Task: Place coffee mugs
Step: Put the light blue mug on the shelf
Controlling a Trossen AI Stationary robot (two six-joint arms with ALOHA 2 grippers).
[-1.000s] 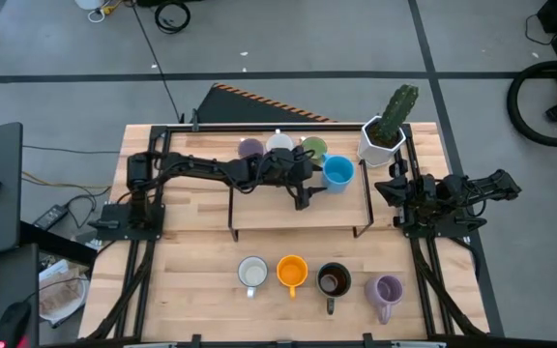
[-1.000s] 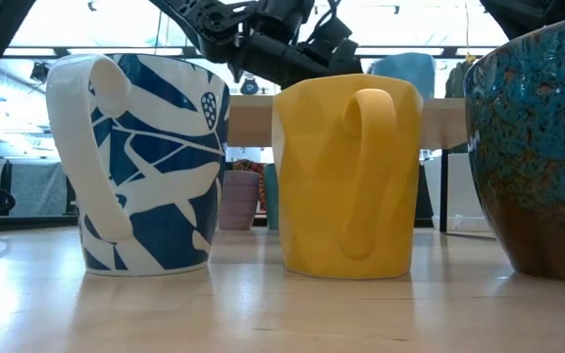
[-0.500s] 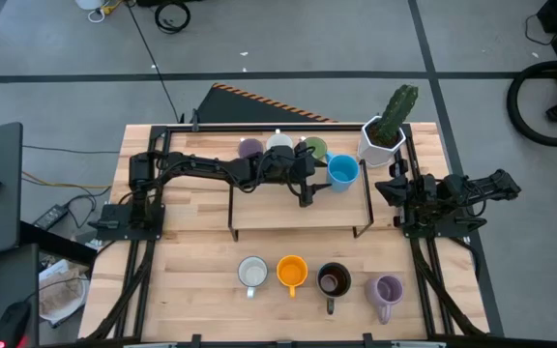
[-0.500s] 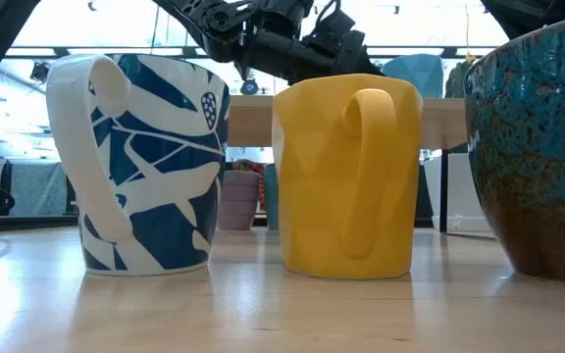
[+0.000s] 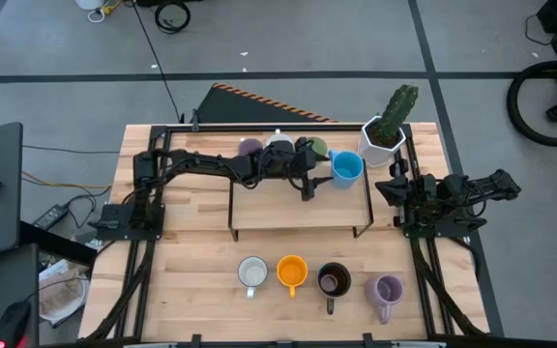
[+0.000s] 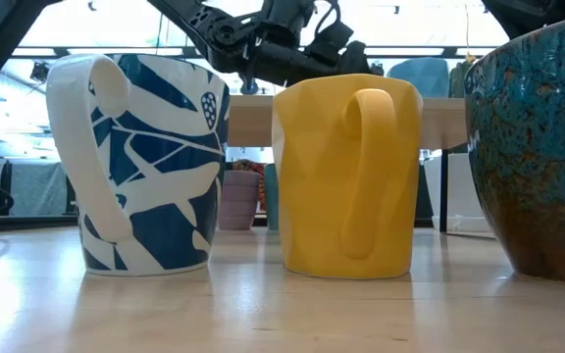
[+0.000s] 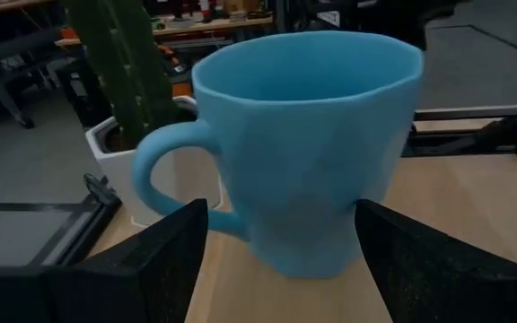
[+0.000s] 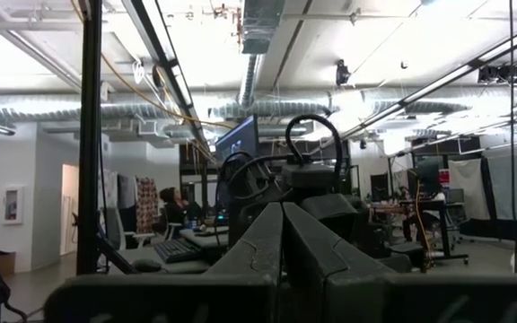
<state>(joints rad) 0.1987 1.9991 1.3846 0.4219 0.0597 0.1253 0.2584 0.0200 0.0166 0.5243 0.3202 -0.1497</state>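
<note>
A blue mug (image 5: 346, 167) stands upright on the right end of the wooden shelf (image 5: 288, 213), its handle (image 7: 164, 175) turned toward the far side. My left gripper (image 5: 327, 174) reaches in from the left, open, with the blue mug (image 7: 308, 144) between its fingers. Lavender (image 5: 249, 147), white (image 5: 278, 143) and green (image 5: 315, 147) mugs stand along the shelf's far edge. White (image 5: 252, 274), orange (image 5: 291, 272), dark (image 5: 333, 280) and lavender (image 5: 387, 290) mugs stand in a row near the table's front. My right gripper (image 8: 282, 215) is shut and rests folded at the table's right. My left gripper straddles the blue mug's lower body with open fingers that come nearly level from the table's left. One finger (image 7: 393, 260) lies against the mug's lower wall (image 7: 348, 211). The other finger (image 7: 182, 242) sits at the handle's lower root (image 7: 227, 220). The mug stands upright with its base on the shelf.
A white pot with a cactus (image 5: 383, 140) stands just right of and behind the blue mug, past the shelf's right end (image 5: 367, 198). In the low view the front-row mugs (image 6: 346, 176) fill the foreground.
My left gripper has moved toward the table's right edge, its fingers as wide apart as before. The blue mug has slid with it along the shelf top toward the cactus pot, staying upright.
</note>
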